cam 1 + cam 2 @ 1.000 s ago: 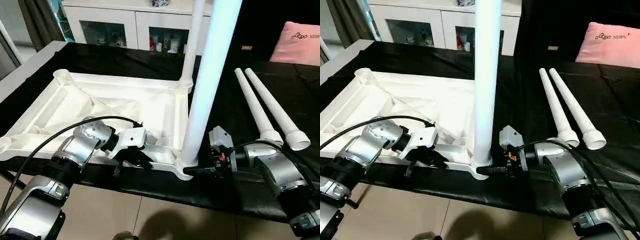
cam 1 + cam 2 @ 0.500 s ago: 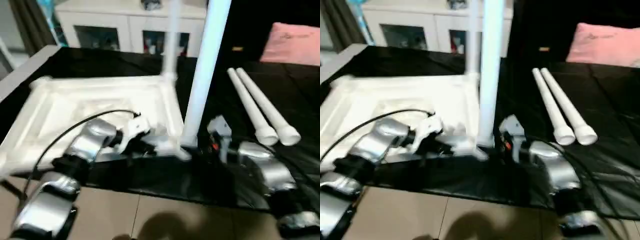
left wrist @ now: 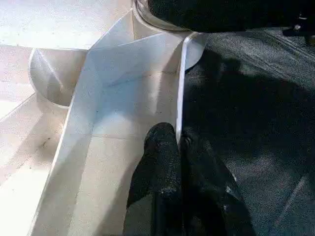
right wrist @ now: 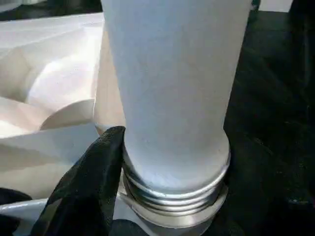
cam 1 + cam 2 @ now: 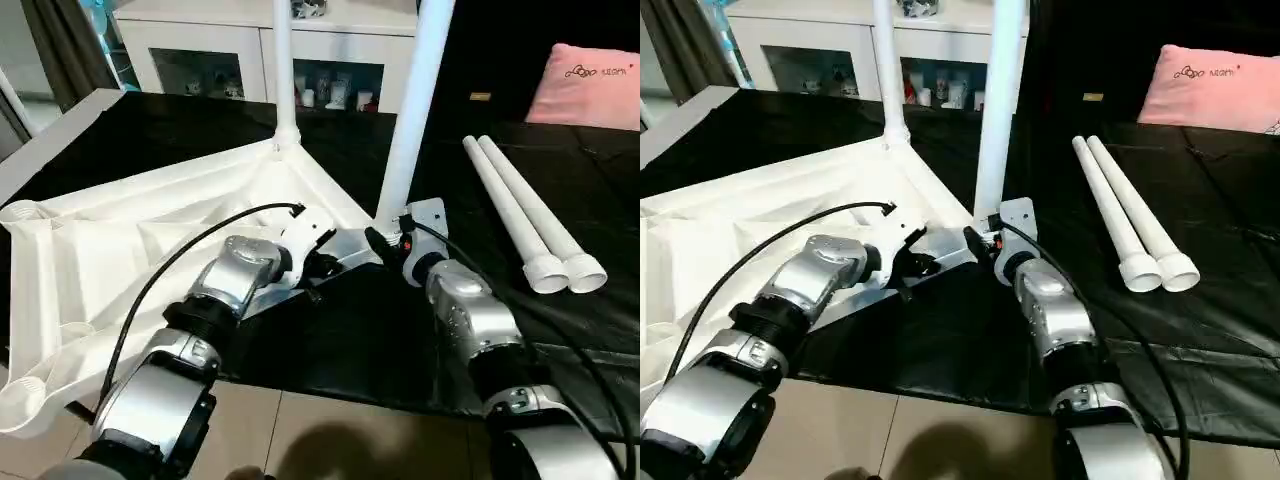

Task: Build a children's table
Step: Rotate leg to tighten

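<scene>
- One white tabletop (image 5: 120,260) lies underside up on the black-covered table (image 5: 330,330), turned cornerwise toward the robot.
- Two legs stand in its sockets: the near leg (image 5: 408,120) at the corner between the grippers, the far leg (image 5: 283,70) behind it.
- Two loose legs (image 5: 525,215) lie side by side to the right, close together.
- Left gripper (image 3: 179,147) pinches the tabletop's thin rim, fingers pressed together on it.
- Right gripper (image 5: 385,243) is spread around the near leg's base; one finger (image 4: 88,182) touches the threaded collar.
- Risk, as I judge it: the rim pinch slips and the tabletop swings, or the upright leg leans and binds its threads.
</scene>
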Robot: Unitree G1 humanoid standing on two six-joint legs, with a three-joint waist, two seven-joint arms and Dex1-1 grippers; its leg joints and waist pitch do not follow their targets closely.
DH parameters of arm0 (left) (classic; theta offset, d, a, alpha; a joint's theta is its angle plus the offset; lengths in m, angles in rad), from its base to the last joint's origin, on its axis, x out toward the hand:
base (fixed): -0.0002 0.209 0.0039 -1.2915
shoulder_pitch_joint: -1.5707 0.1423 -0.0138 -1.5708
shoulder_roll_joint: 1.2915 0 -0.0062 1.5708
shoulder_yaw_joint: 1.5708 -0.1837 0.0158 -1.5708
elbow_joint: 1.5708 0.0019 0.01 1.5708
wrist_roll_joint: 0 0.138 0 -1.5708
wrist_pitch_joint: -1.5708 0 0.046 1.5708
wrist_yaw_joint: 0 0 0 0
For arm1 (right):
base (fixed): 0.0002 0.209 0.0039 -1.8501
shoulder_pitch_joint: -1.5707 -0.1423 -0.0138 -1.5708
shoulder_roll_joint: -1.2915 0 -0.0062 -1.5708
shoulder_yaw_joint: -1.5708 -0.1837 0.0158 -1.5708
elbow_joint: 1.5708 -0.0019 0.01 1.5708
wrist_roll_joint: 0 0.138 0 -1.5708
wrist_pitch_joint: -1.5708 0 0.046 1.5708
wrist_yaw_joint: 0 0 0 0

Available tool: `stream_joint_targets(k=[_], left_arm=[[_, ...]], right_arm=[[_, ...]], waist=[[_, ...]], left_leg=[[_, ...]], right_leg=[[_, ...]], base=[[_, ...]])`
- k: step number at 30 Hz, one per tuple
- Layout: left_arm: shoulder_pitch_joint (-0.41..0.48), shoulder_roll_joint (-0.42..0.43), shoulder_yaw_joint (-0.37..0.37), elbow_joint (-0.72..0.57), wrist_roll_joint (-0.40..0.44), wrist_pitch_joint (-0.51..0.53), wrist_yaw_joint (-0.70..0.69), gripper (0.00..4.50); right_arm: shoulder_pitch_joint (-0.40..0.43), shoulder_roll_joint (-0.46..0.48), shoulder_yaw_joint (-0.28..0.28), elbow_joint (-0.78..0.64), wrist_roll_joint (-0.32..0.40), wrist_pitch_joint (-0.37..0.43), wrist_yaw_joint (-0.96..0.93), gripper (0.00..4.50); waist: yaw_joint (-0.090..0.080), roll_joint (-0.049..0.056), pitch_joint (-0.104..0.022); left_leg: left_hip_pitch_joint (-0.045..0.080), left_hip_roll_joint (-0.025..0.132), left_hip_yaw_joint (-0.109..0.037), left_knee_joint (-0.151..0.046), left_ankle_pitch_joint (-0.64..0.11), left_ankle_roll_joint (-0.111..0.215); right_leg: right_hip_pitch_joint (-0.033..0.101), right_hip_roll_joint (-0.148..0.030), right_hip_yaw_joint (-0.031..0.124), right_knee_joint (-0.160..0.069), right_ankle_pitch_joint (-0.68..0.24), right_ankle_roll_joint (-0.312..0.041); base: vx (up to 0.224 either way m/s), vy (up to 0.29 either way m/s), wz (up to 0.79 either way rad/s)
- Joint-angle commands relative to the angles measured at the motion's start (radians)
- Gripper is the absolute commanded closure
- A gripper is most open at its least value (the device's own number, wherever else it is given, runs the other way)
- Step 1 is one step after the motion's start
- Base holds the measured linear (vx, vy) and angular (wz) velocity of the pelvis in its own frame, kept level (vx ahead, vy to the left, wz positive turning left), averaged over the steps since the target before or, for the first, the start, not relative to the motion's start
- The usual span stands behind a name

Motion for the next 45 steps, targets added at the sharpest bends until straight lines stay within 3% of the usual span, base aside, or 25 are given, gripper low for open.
stream_joint_targets(k=[1, 4, 5, 7, 10, 13, 19, 23, 24, 25, 27, 28, 30, 33, 34, 36, 38, 42, 45], left_arm=[[-0.059, -0.008, 0.034, 0.004, -0.002, -0.037, 0.089, 4.50], [-0.052, 0.020, 0.025, 0.014, 0.005, -0.068, 0.052, 4.50], [-0.049, 0.028, 0.021, 0.014, 0.006, -0.074, 0.039, 4.50], [-0.039, 0.048, 0.010, 0.008, 0.009, -0.091, -0.001, 4.50], [-0.014, 0.088, -0.012, -0.010, 0.010, -0.110, -0.082, 4.50], [0.012, 0.135, -0.028, -0.022, 0.003, -0.156, -0.167, 4.50], [0.082, 0.233, -0.072, -0.093, -0.022, -0.265, -0.394, 4.50], [0.118, 0.279, -0.092, -0.144, -0.036, -0.281, -0.493, 4.50], [0.130, 0.298, -0.103, -0.156, -0.033, -0.294, -0.519, 4.50], [0.131, 0.299, -0.104, -0.158, -0.033, -0.294, -0.521, 4.50], [0.160, 0.347, -0.126, -0.191, -0.025, -0.313, -0.578, 4.50], [0.172, 0.364, -0.128, -0.209, -0.024, -0.313, -0.597, 4.50], [0.184, 0.381, -0.127, -0.233, -0.023, -0.308, -0.608, 4.50], [0.194, 0.398, -0.125, -0.253, -0.021, -0.304, -0.607, 4.50], [0.198, 0.404, -0.123, -0.261, -0.022, -0.301, -0.607, 4.50], [0.208, 0.419, -0.120, -0.277, -0.022, -0.298, -0.605, 4.50], [0.214, 0.428, -0.121, -0.284, -0.023, -0.299, -0.606, 4.50], [0.235, 0.447, -0.119, -0.322, -0.023, -0.284, -0.611, 4.50], [0.242, 0.454, -0.118, -0.337, -0.023, -0.278, -0.613, 4.50]], right_arm=[[0.033, 0.048, 0.043, -0.003, 0.026, 0.005, 0.077, 1.02], [0.056, 0.008, 0.039, -0.059, 0.036, -0.029, 0.131, 0.87], [0.062, -0.004, 0.041, -0.072, 0.035, -0.037, 0.144, 0.62], [0.077, -0.033, 0.043, -0.098, 0.036, -0.052, 0.179, 0.52], [0.102, -0.089, 0.043, -0.147, 0.065, -0.061, 0.299, 0.30], [0.131, -0.169, 0.056, -0.203, 0.086, -0.059, 0.435, 0.05], [0.154, -0.293, 0.070, -0.278, 0.127, -0.037, 0.641, 0.05], [0.160, -0.336, 0.092, -0.310, 0.148, -0.015, 0.740, 0.05], [0.161, -0.350, 0.107, -0.323, 0.150, -0.010, 0.775, 0.05], [0.162, -0.351, 0.108, -0.324, 0.149, -0.010, 0.777, 0.05], [0.166, -0.370, 0.161, -0.352, 0.139, -0.007, 0.858, 0.05], [0.166, -0.372, 0.188, -0.355, 0.133, -0.008, 0.894, 0.05], [0.162, -0.366, 0.220, -0.343, 0.125, -0.015, 0.933, 0.05], [0.148, -0.345, 0.251, -0.310, 0.110, -0.027, 0.961, 0.05], [0.143, -0.339, 0.259, -0.297, 0.105, -0.032, 0.969, 0.05], [0.120, -0.320, 0.271, -0.257, 0.090, -0.048, 0.972, 0.05], [0.104, -0.310, 0.274, -0.234, 0.084, -0.053, 0.969, 0.05], [0.069, -0.282, 0.286, -0.184, 0.091, -0.060, 0.985, 0.05], [0.063, -0.277, 0.291, -0.170, 0.090, -0.059, 0.998, 0.22]], waist=[[-0.002, -0.001, -0.064], [-0.008, -0.004, -0.066], [-0.009, -0.005, -0.066], [-0.009, -0.003, -0.075], [-0.003, -0.001, -0.078], [0.000, -0.003, -0.074], [0.004, -0.002, -0.069], [0.006, -0.002, -0.067], [0.008, -0.009, -0.067], [0.009, -0.006, -0.066], [0.010, -0.016, -0.066], [0.011, -0.013, -0.066], [0.011, -0.024, -0.064], [0.013, -0.031, -0.063], [0.013, -0.028, -0.062], [0.009, -0.042, -0.061], [0.006, -0.040, -0.062], [0.003, -0.053, -0.063], [0.005, -0.052, -0.063]], left_leg=[[0.010, 0.024, -0.007, -0.071, -0.150, 0.030], [0.002, 0.022, -0.010, -0.071, -0.144, 0.041], [0.000, 0.023, -0.011, -0.071, -0.133, 0.044], [0.001, 0.022, -0.009, -0.061, -0.067, 0.069], [0.001, 0.023, -0.007, -0.054, -0.033, 0.107], [-0.001, 0.027, -0.007, -0.055, -0.050, 0.125], [0.005, 0.035, -0.005, -0.062, -0.118, 0.091], [0.007, 0.036, 0.000, -0.060, -0.117, 0.089], [0.005, 0.036, 0.000, -0.061, -0.122, 0.087], [0.003, 0.036, 0.000, -0.062, -0.119, 0.086], [0.003, 0.036, 0.001, -0.062, -0.121, 0.086], [0.003, 0.038, -0.001, -0.063, -0.121, 0.083], [0.001, 0.039, 0.000, -0.064, -0.112, 0.085], [0.007, 0.041, 0.001, -0.067, -0.125, 0.070], [0.008, 0.042, 0.000, -0.068, -0.125, 0.066], [0.007, 0.040, 0.001, -0.068, -0.120, 0.060], [0.007, 0.040, 0.000, -0.069, -0.113, 0.056], [0.009, 0.039, 0.004, -0.067, -0.098, 0.058], [0.009, 0.040, 0.004, -0.066, -0.082, 0.065]], right_leg=[[0.054, -0.075, 0.039, -0.073, -0.090, -0.222], [0.062, -0.073, 0.036, -0.069, -0.057, -0.215], [0.065, -0.074, 0.036, -0.068, -0.045, -0.212], [0.064, -0.073, 0.038, -0.055, 0.070, -0.237], [0.062, -0.072, 0.036, -0.046, 0.161, -0.266], [0.063, -0.072, 0.034, -0.047, 0.160, -0.271], [0.058, -0.076, 0.033, -0.057, 0.012, -0.268], [0.050, -0.071, 0.034, -0.055, 0.016, -0.271], [0.052, -0.073, 0.034, -0.056, 0.003, -0.268], [0.052, -0.074, 0.034, -0.055, -0.007, -0.262], [0.051, -0.074, 0.034, -0.056, -0.031, -0.253], [0.051, -0.076, 0.034, -0.054, -0.039, -0.251], [0.049, -0.078, 0.034, -0.053, -0.065, -0.241], [0.043, -0.080, 0.034, -0.056, -0.102, -0.240], [0.040, -0.080, 0.035, -0.057, -0.103, -0.240], [0.043, -0.078, 0.035, -0.054, -0.083, -0.239], [0.042, -0.079, 0.033, -0.051, -0.076, -0.246], [0.044, -0.078, 0.035, -0.048, -0.045, -0.252], [0.044, -0.077, 0.034, -0.043, -0.014, -0.254]], base=[[0.000, 0.000, 0.00], [0.000, 0.000, 0.00], [0.000, 0.000, 0.00], [0.000, 0.000, 0.00], [0.000, 0.000, 0.00], [0.000, 0.000, 0.00], [0.000, 0.000, 0.00], [0.000, 0.000, 0.00], [0.000, 0.000, 0.00], [0.000, 0.000, 0.00], [0.000, 0.000, 0.00], [0.000, 0.000, 0.00], [0.000, 0.000, 0.00], [0.000, 0.000, 0.00], [0.000, 0.000, 0.00], [0.000, 0.000, 0.00], [0.000, 0.000, 0.00], [0.000, 0.000, 0.00], [0.000, 0.000, 0.00]])
